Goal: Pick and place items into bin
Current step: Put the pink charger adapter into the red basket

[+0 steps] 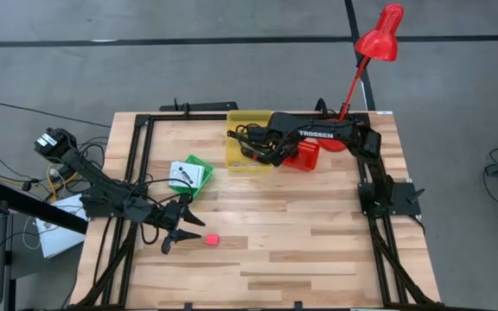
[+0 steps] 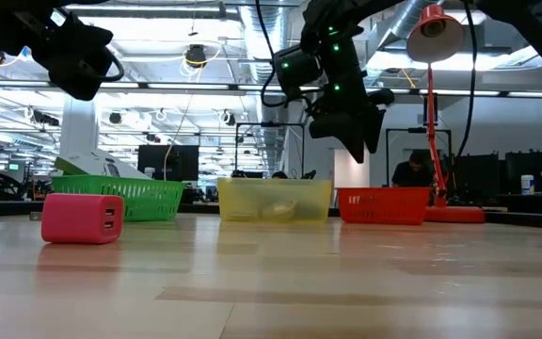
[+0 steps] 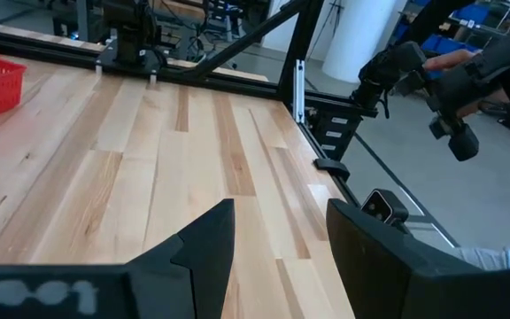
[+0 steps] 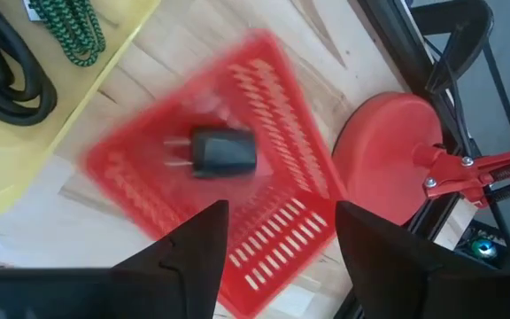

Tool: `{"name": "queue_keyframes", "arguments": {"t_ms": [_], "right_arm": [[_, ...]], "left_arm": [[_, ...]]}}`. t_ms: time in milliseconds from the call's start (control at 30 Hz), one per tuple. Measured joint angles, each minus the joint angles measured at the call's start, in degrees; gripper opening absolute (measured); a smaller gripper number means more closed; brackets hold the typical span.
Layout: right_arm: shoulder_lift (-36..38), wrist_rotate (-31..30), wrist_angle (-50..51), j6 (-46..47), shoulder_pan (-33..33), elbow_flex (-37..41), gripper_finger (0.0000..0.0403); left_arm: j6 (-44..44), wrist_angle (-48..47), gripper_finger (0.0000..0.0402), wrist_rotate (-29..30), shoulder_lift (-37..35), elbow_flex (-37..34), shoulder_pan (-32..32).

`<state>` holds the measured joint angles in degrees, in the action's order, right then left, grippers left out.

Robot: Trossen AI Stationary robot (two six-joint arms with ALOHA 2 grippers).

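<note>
My left gripper [image 1: 185, 235] is open and hovers near the table's left side, just left of the tiny pink cube [image 1: 211, 239], which rests on the wood [image 2: 81, 218]. My right gripper [image 4: 277, 239] is open above the red basket [image 4: 228, 177]. The black cube [image 4: 224, 152], with two metal prongs, shows inside that basket's outline; whether it rests there I cannot tell. The black cable bundle [image 4: 7, 71] lies in the yellow bin [image 1: 247, 154] beside a green cord [image 4: 73, 31]. A white packet [image 1: 180, 175] lies on the green basket [image 1: 199, 169].
The three baskets stand in a row toward the far edge: green [image 2: 120, 196], yellow [image 2: 274, 200], red [image 2: 384, 204]. A red desk lamp's base [image 4: 388, 151] sits beside the red basket at the far right corner. A black frame [image 1: 141, 155] borders the table. Bare wood fills the near half.
</note>
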<state>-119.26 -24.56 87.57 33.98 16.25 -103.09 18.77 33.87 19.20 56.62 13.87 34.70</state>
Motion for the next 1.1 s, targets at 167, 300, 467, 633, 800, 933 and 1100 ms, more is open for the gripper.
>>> {"name": "queue_keyframes", "arguments": {"t_ms": [167,300,467,633,800,933,1100], "right_arm": [[0.0,-3.7,2.7,0.0,-1.5,0.0,0.0211],[0.3,-4.4,2.5,-5.3,-4.7,0.3,0.0206],[0.5,-4.2,2.4,-12.9,-11.3,0.3,0.0188],[0.5,-4.0,2.4,-19.2,-19.5,0.3,0.0166],[2.0,-3.9,2.4,-21.0,-26.4,0.3,0.0151],[6.2,-3.9,2.4,-19.7,-30.1,0.3,0.0141],[15.7,-5.5,1.7,-17.0,-32.8,0.3,0.0129]], "left_arm": [[1.0,0.0,0.0172,0.0,0.0,0.0,0.0],[1.4,-0.1,0.0172,0.0,0.0,0.0,0.0],[1.6,-0.4,0.0172,0.1,0.0,0.0,0.0],[4.9,-1.1,0.0172,0.2,0.0,0.0,0.0],[7.7,-1.0,0.0172,0.7,0.0,0.0,0.0],[10.6,-1.1,0.0172,4.0,0.0,0.0,0.0],[13.8,-1.3,0.0172,5.6,0.0,0.5,-1.1]]}}
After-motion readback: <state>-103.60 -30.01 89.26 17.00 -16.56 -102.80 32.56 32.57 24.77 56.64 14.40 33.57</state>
